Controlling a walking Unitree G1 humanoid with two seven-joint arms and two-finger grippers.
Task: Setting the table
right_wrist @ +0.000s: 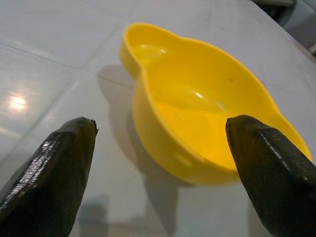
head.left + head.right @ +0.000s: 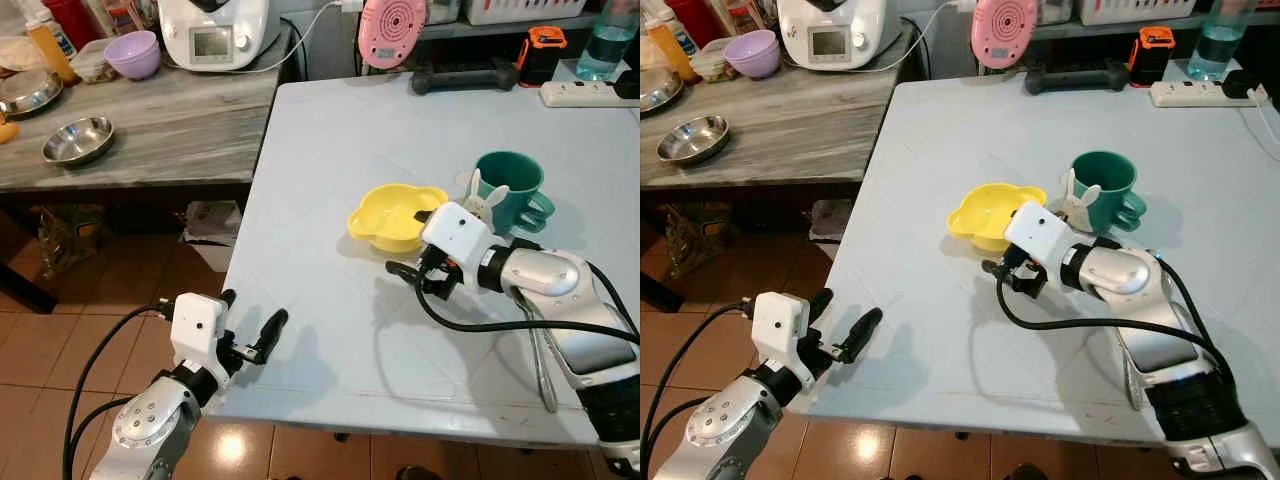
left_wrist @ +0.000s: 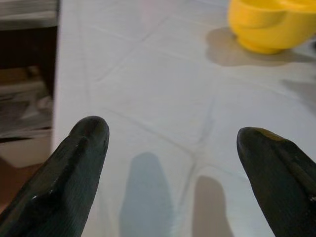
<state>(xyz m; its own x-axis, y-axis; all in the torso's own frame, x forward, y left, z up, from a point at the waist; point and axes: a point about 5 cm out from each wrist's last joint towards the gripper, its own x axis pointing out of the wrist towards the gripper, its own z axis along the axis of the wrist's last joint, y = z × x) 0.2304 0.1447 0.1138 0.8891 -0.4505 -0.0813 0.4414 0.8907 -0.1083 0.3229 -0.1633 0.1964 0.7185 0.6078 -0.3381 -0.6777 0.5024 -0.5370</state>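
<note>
A yellow bowl (image 2: 385, 212) with small ear handles stands empty on the pale blue table (image 2: 330, 150), right of centre. My right gripper (image 2: 407, 244) is open at the bowl's near side, one finger over the bowl (image 1: 197, 113) and the other outside it in the right wrist view, touching nothing. To the right of the bowl is a green mug (image 2: 510, 185) with a white bunny figure (image 2: 487, 200) on its front. A metal utensil (image 2: 540, 365) lies on the table under my right arm. My left gripper (image 2: 254, 308) hovers open and empty over the table's front-left corner, with the bowl (image 3: 269, 24) far ahead.
A wooden counter (image 2: 170, 130) to the left carries steel bowls (image 2: 78, 140), a purple bowl (image 2: 133, 53) and a white appliance (image 2: 213, 35). At the table's far edge sit a pink round object (image 2: 392, 30), a dumbbell (image 2: 465, 77), a power strip (image 2: 585, 93) and a bottle (image 2: 607, 40).
</note>
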